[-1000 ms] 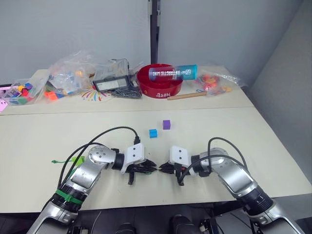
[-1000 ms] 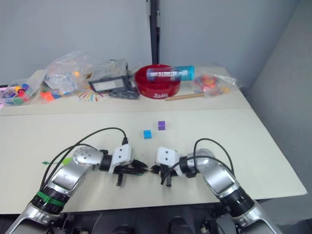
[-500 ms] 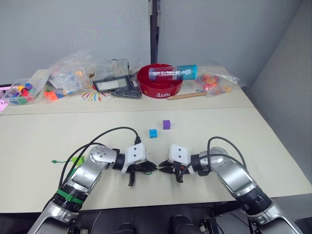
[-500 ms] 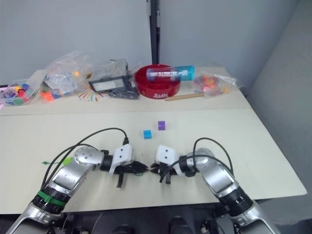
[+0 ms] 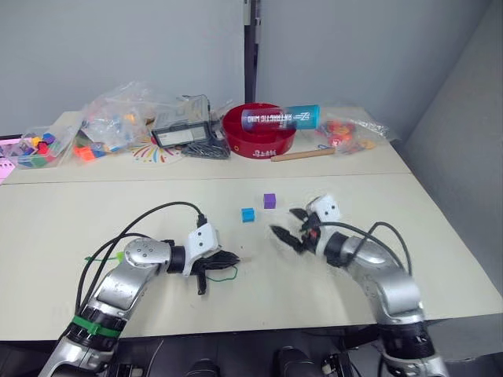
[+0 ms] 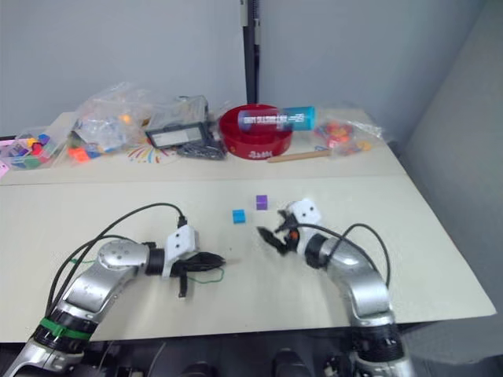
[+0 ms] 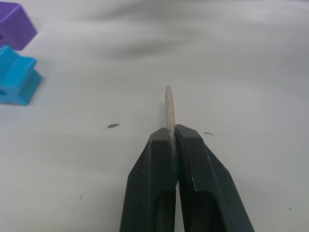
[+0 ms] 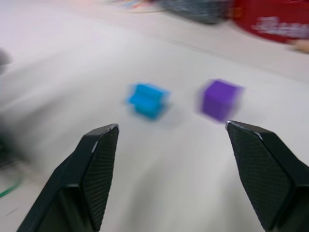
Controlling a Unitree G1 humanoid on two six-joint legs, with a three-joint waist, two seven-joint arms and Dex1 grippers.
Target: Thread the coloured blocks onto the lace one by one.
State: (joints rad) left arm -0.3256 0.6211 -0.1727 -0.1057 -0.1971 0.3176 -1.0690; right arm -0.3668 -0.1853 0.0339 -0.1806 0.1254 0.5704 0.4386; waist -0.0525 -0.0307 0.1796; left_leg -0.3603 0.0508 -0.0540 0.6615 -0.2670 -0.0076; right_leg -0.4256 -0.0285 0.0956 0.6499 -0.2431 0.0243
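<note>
My left gripper [image 5: 229, 259] is shut on the lace's pale stiff tip [image 7: 169, 104], which sticks out beyond its fingers [image 7: 154, 164] low over the table. The thin green lace [image 5: 224, 276] loops on the table just beneath. A sky blue block [image 5: 247, 214] and a purple block [image 5: 269, 201] lie side by side on the table, also seen as the blue block [image 8: 148, 99] and purple block [image 8: 219, 99]. My right gripper [image 5: 288, 225] is open and empty, a short way in front of these two blocks and pointing at them.
At the back stand a red bowl [image 5: 259, 129] with a bottle [image 5: 281, 118] across it, a wooden stick [image 5: 302, 155], a black device [image 5: 182, 135] and clear bags of bright pieces [image 5: 118, 118]. A seam [image 5: 118, 179] splits the two tables.
My right gripper has opened and swung away from the left gripper's tip, back and to the right towards the two blocks. The left gripper has closed on the lace tip, shifted slightly left.
</note>
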